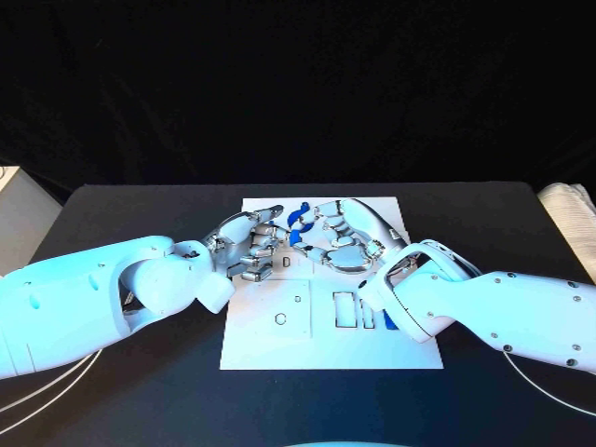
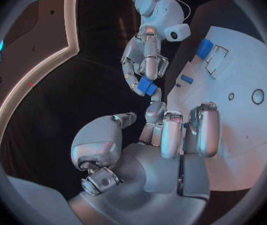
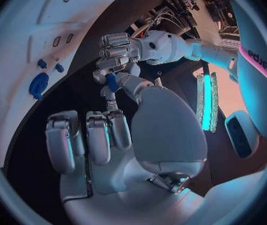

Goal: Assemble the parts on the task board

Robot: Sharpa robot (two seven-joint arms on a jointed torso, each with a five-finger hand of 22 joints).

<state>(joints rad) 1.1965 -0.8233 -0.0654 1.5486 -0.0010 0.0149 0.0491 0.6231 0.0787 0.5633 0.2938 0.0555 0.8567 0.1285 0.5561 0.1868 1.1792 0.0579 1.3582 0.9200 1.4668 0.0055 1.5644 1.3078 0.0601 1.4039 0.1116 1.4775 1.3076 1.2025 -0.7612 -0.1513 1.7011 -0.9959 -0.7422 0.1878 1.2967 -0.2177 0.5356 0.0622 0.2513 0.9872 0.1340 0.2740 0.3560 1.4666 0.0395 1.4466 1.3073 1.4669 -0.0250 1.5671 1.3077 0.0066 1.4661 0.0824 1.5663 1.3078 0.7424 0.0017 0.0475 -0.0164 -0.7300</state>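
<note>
Hands are meeting above the far half of the task board [image 1: 264,349], the white plate lying in the middle of the black table [image 1: 124,209]. Coming in from one side, the left hand [image 1: 249,244] is facing the right hand [image 1: 338,240], and is reaching a finger to one small blue part [image 1: 300,221] lifted clear of the board between them. From the left wrist view, the right hand [image 2: 145,55] is pinching that blue part [image 2: 147,85] at its fingertips while a finger of the left hand [image 2: 171,135] is reaching up against it. From the right wrist view, the left hand [image 3: 118,55] is touching the same blue part [image 3: 111,81] from the opposite side. Other blue pieces [image 3: 38,84] are sitting on the board, well apart from the hands.
</note>
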